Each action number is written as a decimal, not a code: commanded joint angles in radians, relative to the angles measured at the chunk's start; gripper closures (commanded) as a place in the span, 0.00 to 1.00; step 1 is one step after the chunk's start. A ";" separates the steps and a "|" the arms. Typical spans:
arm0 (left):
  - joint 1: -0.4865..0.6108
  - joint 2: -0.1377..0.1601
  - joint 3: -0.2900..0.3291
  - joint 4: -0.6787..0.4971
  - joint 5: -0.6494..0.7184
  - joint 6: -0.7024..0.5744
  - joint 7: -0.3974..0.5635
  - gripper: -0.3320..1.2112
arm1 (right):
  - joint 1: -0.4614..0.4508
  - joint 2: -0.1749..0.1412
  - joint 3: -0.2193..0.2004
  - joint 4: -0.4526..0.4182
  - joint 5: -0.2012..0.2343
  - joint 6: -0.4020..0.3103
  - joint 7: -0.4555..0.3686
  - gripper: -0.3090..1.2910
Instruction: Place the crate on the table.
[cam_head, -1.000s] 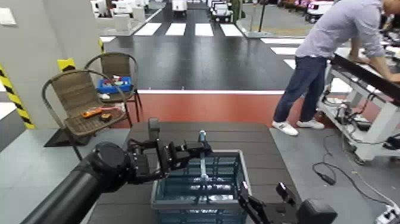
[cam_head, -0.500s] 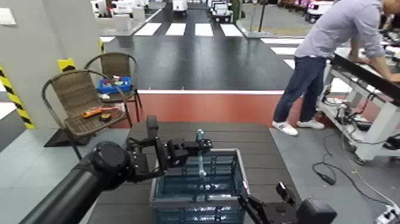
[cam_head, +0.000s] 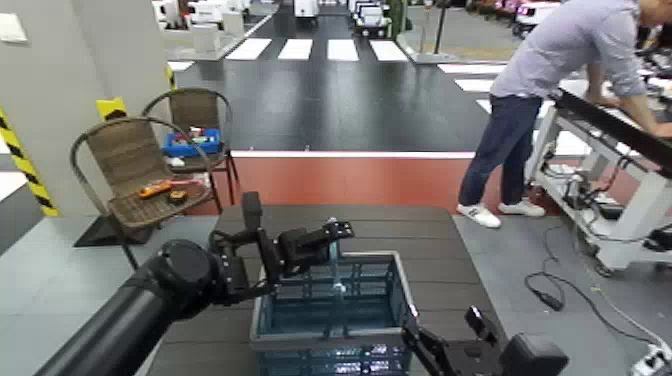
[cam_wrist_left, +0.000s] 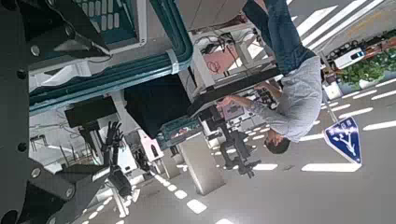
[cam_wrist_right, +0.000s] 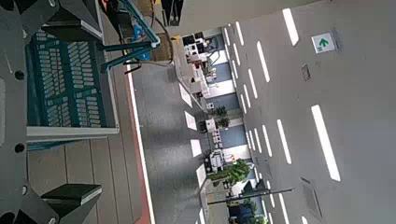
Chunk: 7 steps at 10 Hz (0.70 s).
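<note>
Now the left jaws (cam_head: 336, 238) are open around the thin teal handle of the dark blue-grey lattice plastic crate (cam_head: 330, 322), on the dark slatted surface (cam_head: 440, 262); the right jaws (cam_head: 440, 335), beside it, are open.

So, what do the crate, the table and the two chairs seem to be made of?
The crate looks like moulded plastic, matt blue-grey, judging by its lattice walls and thick rim. The table top seems to be dark slats, wood or a composite; the parallel grooves show it. The chairs look like brown woven wicker on thin dark tube frames, probably metal.
</note>
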 joint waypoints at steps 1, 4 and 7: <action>0.021 0.003 0.036 -0.036 -0.076 -0.029 -0.004 0.25 | 0.001 -0.002 -0.002 -0.001 -0.001 0.000 0.001 0.29; 0.091 0.011 0.145 -0.174 -0.250 -0.055 0.008 0.27 | 0.004 -0.003 -0.007 -0.001 -0.001 0.003 0.001 0.29; 0.283 0.049 0.237 -0.499 -0.323 -0.153 0.203 0.28 | 0.005 -0.002 -0.008 -0.004 -0.001 0.005 0.001 0.29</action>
